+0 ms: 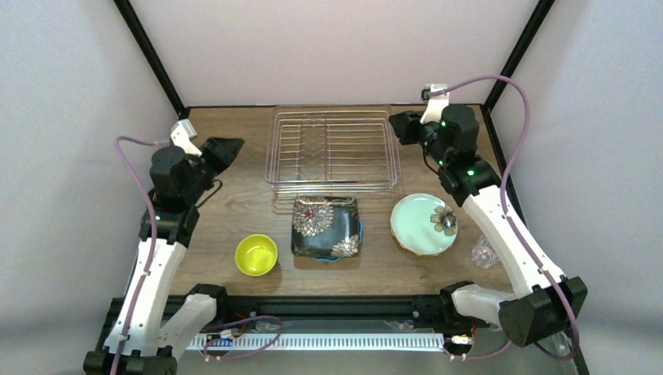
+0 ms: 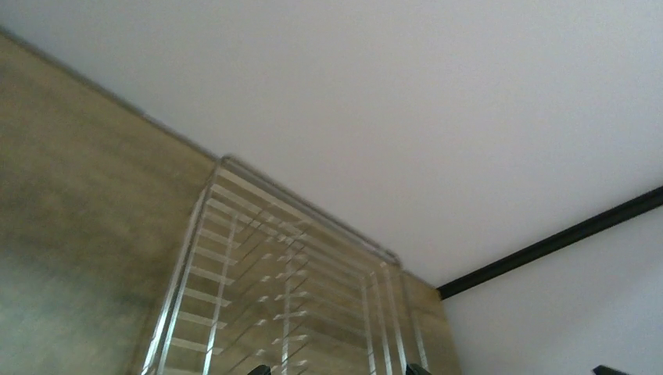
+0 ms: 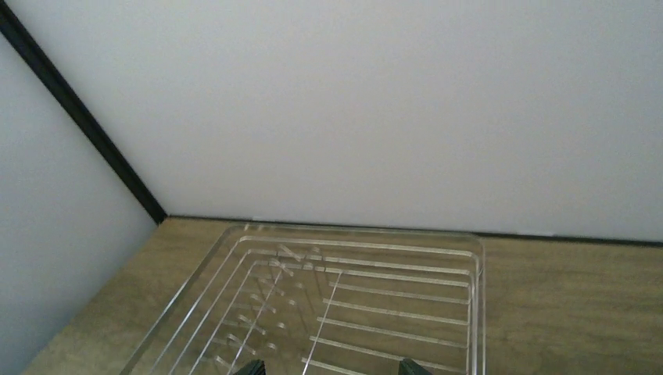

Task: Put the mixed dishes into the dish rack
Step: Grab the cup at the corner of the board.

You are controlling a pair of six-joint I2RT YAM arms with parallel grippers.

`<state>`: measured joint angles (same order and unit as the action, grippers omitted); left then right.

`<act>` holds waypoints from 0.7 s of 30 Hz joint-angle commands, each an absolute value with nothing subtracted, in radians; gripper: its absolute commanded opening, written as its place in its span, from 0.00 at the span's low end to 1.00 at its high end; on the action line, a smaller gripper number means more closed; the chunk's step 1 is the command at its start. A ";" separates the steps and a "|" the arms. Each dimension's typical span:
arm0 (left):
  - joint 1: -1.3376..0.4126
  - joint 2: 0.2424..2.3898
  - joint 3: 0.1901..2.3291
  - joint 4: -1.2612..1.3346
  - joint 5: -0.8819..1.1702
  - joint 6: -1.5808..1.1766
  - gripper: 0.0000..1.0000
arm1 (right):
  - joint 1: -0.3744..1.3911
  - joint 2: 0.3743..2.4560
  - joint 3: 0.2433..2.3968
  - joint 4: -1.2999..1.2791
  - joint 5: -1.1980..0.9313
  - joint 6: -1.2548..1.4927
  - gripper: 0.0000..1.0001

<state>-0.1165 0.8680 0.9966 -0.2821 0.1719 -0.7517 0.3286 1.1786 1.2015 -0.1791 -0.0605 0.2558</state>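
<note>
the dish rack (image 1: 332,148) sits at the far middle of the table (image 1: 227,215) with nothing on its prongs, so by the look of it no dish is loaded yet. the dishes lie in a row on its near side. the small yellow-green bowl (image 1: 256,255) is to the left, mouth up. the black square floral plate (image 1: 326,226) is in the middle, just near of the rack's rim, and a teal edge (image 1: 348,256) peeps from under its near right corner, likely a plate stacked beneath. the round mint flower plate (image 1: 424,224) is to the right, with an orange rim (image 1: 400,244) showing under its near left side. the clear glass (image 1: 483,251) is further right, partly hidden by the right arm (image 1: 508,226). the left gripper (image 2: 340,369) hovers off the rack's left side and the right gripper (image 3: 330,367) off its far right corner, both raised and pointed in at the rack. each pair of jaws stands wide, tips well apart, with nothing between them but the rack beyond. flanking the rack with empty jaws reads as a ready stance, each arm free to drop to the dishes on its own side.
</note>
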 commanded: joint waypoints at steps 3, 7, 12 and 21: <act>-0.111 0.762 0.809 -0.350 0.116 -0.781 1.00 | 0.328 1.180 1.082 -0.214 -0.166 0.288 0.99; -0.112 0.742 0.752 -0.410 0.121 -0.781 1.00 | 0.329 1.114 0.955 -0.187 -0.199 0.298 0.99; -0.113 0.693 0.712 -0.465 0.114 -0.760 1.00 | 0.329 1.040 0.834 -0.185 -0.233 0.311 0.99; -0.113 0.692 0.656 -0.520 0.101 -0.745 1.00 | 0.330 0.992 0.750 -0.234 -0.257 0.335 0.99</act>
<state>-0.1165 0.6838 0.6994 -0.4843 0.1059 -0.7574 0.3286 1.0107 0.7715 -0.2039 -0.2253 0.3157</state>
